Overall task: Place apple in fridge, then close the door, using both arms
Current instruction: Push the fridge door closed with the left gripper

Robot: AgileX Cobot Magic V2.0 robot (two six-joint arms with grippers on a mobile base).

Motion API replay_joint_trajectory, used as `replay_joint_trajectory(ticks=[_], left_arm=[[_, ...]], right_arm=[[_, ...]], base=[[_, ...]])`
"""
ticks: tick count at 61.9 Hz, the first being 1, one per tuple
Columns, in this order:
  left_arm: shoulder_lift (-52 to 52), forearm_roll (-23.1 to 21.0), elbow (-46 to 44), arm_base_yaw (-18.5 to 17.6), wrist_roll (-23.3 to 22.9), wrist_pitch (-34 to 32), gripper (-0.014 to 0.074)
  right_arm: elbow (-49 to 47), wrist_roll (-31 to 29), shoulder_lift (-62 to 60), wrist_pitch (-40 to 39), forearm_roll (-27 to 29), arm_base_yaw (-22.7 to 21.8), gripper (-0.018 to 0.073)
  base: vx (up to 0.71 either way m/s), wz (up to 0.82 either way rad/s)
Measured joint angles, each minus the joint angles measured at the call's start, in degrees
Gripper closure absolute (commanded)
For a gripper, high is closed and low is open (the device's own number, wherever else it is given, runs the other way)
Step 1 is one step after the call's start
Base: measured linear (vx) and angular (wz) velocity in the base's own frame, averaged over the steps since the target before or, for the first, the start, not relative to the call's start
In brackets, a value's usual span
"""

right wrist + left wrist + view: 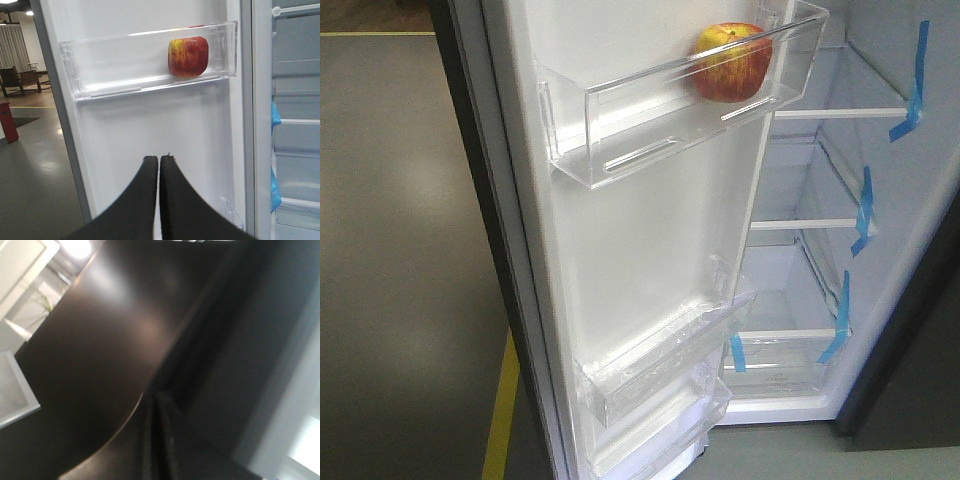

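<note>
The red and yellow apple (731, 61) sits in the upper clear bin (620, 130) of the open fridge door (640, 250); it also shows in the right wrist view (188, 56). The fridge (840, 210) stands open with white shelves and blue tape strips. My right gripper (159, 159) is shut and empty, in front of the door's white lining, below the apple's bin. My left gripper (159, 396) is shut, close against a dark grey surface (100, 365); that view is dark and blurred. Neither gripper shows in the front view.
A grey floor with a yellow line (502, 410) lies left of the door. Lower clear door bins (660, 365) jut from the lining. A red box (7, 120) and chairs (20, 80) stand far off at the left.
</note>
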Motion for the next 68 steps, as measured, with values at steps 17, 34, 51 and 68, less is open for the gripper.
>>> replay_joint_trajectory(ticks=[17, 34, 51, 68], left_arm=[[20.8, 5.7, -16.8, 0.0, -10.2, -6.3, 0.057], [30.0, 11.2, -25.1, 0.0, -20.3, -16.2, 0.0413], [30.2, 11.9, -25.2, 0.5, -20.9, -25.0, 0.0281], [30.2, 12.8, -25.6, -0.8, -20.9, -31.6, 0.0281]], right_arm=[[0.0, -0.9, 0.0, 0.2, 0.0, 0.0, 0.0552], [0.0, -5.1, 0.0, 0.5, 0.0, 0.0, 0.0482], [0.0, -5.4, 0.0, 0.5, 0.0, 0.0, 0.0283], [0.0, -5.4, 0.0, -0.7, 0.2, 0.0, 0.0141]], base=[[0.0, 0.0], [0.0, 0.0], [0.0, 0.0], [0.0, 0.0]])
